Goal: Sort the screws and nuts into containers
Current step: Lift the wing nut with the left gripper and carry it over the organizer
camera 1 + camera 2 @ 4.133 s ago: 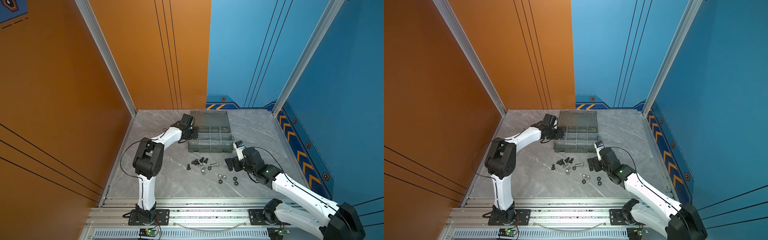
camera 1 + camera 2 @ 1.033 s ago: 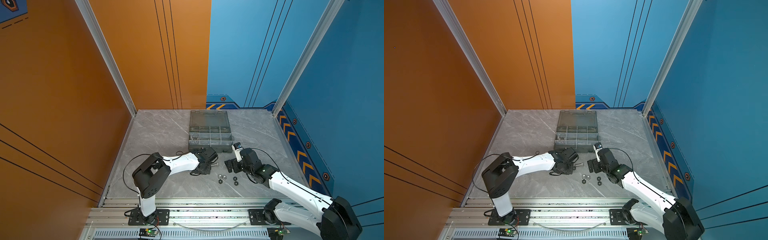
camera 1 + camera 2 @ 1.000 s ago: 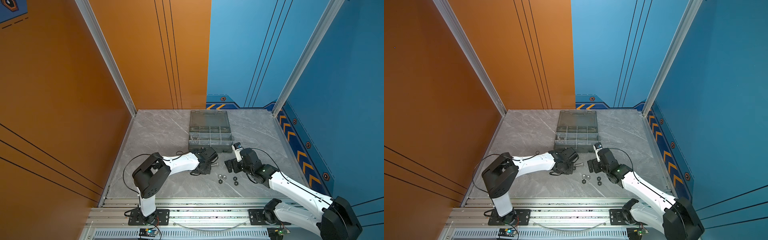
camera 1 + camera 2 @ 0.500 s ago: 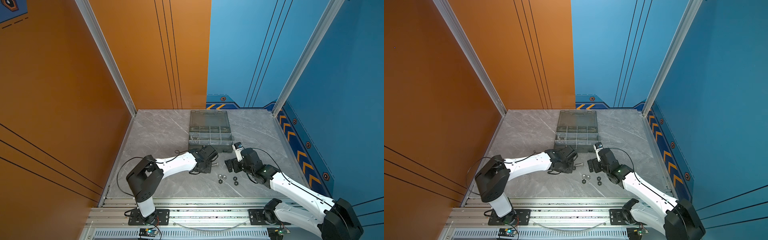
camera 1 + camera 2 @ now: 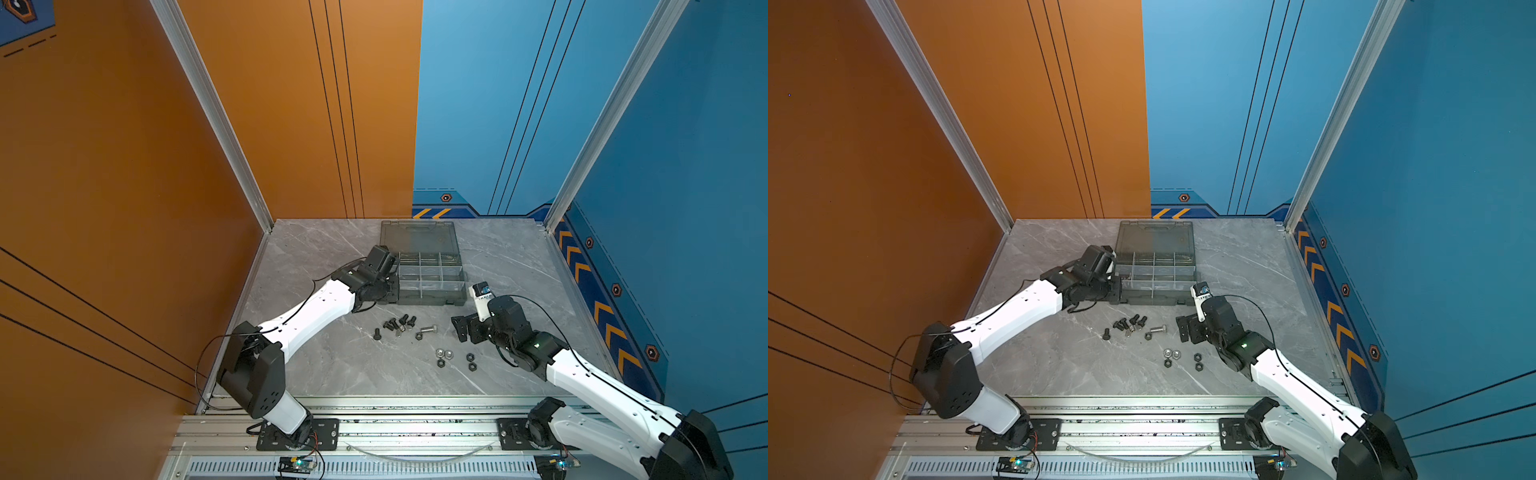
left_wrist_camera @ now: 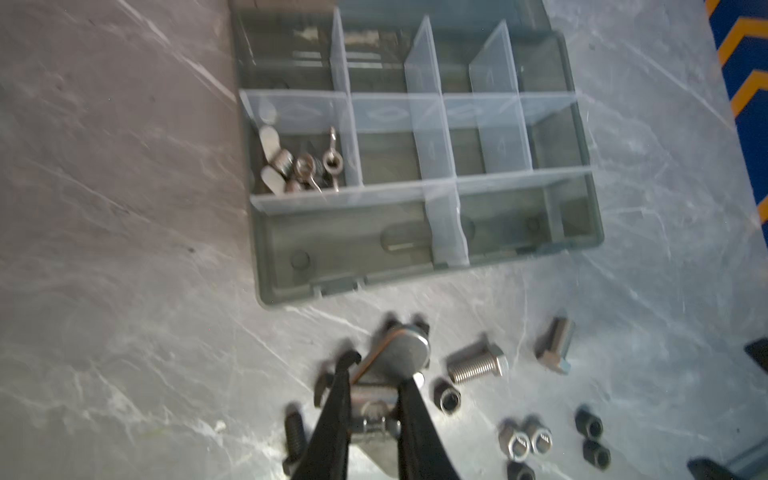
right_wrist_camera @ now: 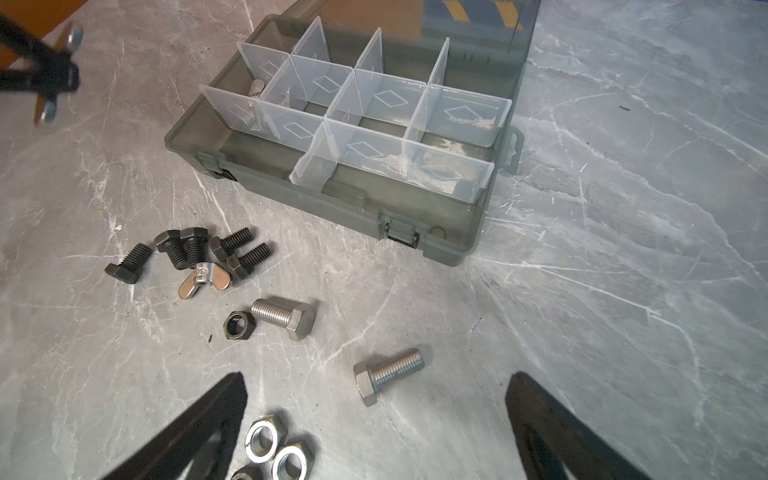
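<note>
Left wrist view showed the left claw (image 6: 380,370) clamped shut on a silver wing nut (image 6: 405,353) near the open organiser case (image 6: 415,270). More wing nuts (image 6: 299,166) lay in one of its compartments. The right claw (image 7: 376,380) gaped wide and empty near a silver hex bolt (image 7: 399,365) on the surface (image 7: 602,311). Black bolts (image 7: 187,249) and silver hex nuts (image 7: 266,440) lay loose nearby.
</note>
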Action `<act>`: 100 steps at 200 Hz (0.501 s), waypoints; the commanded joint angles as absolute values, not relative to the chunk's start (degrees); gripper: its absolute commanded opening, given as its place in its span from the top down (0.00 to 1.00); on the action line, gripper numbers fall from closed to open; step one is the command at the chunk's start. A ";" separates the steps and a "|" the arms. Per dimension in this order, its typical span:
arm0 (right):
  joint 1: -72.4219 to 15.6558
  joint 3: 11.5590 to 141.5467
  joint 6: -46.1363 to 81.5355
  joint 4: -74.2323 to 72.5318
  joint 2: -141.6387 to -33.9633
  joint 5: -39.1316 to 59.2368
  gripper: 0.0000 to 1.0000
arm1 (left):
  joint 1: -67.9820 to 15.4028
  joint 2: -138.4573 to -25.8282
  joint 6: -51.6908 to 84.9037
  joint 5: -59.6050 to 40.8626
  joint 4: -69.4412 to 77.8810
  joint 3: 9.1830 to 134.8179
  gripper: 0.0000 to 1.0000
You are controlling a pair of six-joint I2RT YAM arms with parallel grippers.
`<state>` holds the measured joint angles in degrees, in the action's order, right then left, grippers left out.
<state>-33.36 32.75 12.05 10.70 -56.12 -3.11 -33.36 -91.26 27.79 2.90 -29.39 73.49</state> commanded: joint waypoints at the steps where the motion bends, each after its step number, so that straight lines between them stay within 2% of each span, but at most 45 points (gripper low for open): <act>1: -33.01 32.22 13.23 10.95 -56.07 -3.39 0.00 | -31.09 -95.07 22.24 1.67 -26.89 76.55 1.00; 100: -33.10 32.26 13.69 11.73 -55.91 -4.06 0.00 | -24.91 -112.89 22.45 -1.65 -18.85 86.13 1.00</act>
